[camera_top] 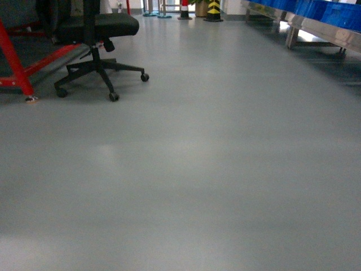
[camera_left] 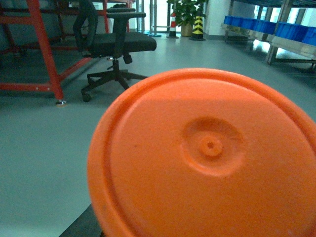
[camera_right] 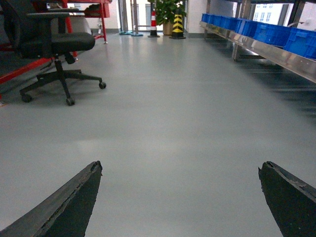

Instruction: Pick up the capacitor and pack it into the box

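While right gripper (camera_right: 180, 197) spread, left unseen, floor (camera_top: 214, 169) bounded by chair (camera_top: 93, 34).

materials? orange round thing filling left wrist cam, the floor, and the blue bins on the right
Orange round thing: looks like moulded plastic, matte; a raised ring and a centre nub like an injection mark.
Floor: smooth grey, likely epoxy or vinyl coating; soft reflections, no seams visible.
Blue bins: probably hard plastic, slightly glossy, uniform colour; they sit on what looks like a metal rack with a silvery sheen.
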Robot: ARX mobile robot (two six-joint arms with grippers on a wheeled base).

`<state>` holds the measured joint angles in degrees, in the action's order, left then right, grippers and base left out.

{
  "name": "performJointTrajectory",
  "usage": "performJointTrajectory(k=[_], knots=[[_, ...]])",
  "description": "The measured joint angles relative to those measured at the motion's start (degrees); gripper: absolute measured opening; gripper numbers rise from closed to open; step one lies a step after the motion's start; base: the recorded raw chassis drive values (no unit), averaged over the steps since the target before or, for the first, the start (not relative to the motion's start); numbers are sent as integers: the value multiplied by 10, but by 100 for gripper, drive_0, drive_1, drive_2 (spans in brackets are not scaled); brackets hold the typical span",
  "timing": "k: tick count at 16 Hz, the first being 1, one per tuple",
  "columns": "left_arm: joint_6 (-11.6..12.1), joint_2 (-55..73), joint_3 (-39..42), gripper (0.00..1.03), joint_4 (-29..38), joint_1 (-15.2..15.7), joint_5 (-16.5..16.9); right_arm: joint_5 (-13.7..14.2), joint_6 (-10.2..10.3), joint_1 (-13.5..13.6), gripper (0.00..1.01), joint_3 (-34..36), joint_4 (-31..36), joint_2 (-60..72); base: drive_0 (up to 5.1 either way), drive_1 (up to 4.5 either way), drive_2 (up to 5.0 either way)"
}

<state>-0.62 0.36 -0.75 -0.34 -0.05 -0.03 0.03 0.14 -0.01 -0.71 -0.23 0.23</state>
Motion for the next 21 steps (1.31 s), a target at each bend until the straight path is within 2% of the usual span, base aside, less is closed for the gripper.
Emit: performJointTrajectory(k=[21], knots=[[0,0,0,44,0,0,-2,0,0,0,98,0,-1,0,-501,244,244]])
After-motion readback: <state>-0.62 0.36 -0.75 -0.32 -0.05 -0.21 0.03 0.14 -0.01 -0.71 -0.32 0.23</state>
